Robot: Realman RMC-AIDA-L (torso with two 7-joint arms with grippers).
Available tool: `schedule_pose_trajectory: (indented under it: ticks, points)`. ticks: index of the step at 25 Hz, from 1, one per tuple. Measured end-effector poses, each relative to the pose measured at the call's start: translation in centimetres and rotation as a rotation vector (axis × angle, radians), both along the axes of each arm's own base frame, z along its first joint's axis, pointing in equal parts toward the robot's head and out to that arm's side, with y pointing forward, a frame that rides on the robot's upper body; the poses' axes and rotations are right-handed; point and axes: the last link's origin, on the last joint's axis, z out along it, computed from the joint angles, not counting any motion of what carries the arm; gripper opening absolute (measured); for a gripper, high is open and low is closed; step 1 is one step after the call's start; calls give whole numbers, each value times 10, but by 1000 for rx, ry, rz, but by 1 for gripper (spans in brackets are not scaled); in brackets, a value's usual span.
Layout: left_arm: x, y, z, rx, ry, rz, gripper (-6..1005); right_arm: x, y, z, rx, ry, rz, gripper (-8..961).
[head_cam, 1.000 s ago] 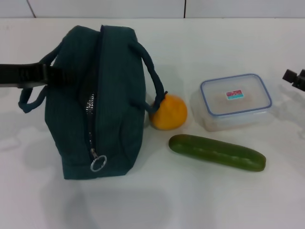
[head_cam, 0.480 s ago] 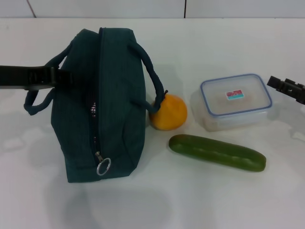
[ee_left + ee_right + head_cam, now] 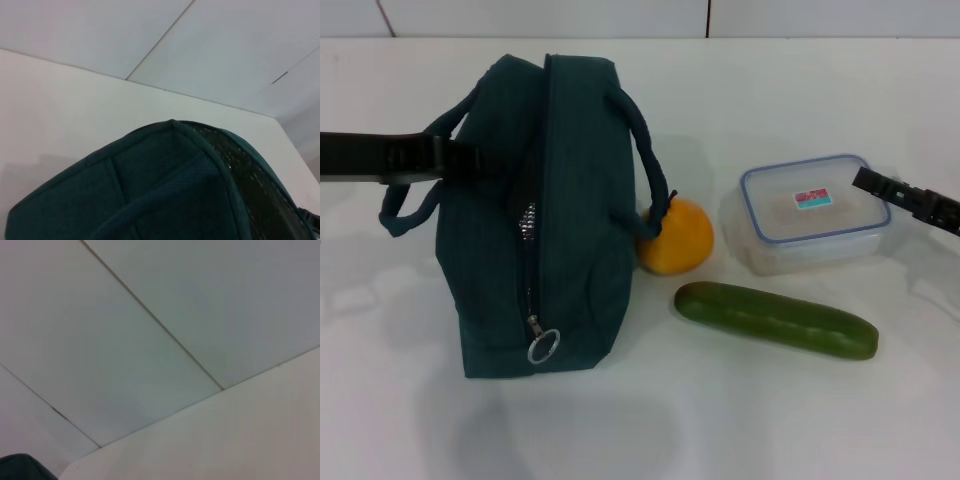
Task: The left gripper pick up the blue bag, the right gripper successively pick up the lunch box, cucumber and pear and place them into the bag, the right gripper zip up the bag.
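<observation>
From the head view you see the left gripper (image 3: 455, 160) clamped on a handle of the dark teal fabric blue bag (image 3: 545, 215), zipper mostly closed, while the clear blue-rimmed lunch box (image 3: 813, 212), green cucumber (image 3: 775, 320) and yellow-orange pear (image 3: 676, 236) lie unpacked on the white table (image 3: 770, 420), the right gripper (image 3: 910, 200) at the box, its opening impossible to tell; your left wrist view shows only bag fabric, the right wrist view no fingers.

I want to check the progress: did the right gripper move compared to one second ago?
Yes. In the head view the right gripper has come in from the table's right edge toward the lunch box, which stayed put, and now reaches its right rim.
</observation>
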Motion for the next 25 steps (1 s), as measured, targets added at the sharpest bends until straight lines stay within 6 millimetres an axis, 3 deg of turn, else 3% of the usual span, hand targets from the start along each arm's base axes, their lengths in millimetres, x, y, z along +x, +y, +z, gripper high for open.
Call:
schedule_pose_trajectory:
  ticks: [12,15,25]
  points:
    - [0,1,1,0,0,-2,31,-13,-1,-10,-47,69,17,788]
    - [0,1,1,1,0,-2,31,-16,-4,-7,-60,103,28,692]
    - [0,1,0,-2,-1,0,31,-21,-7,-5,-86,168,30,644]
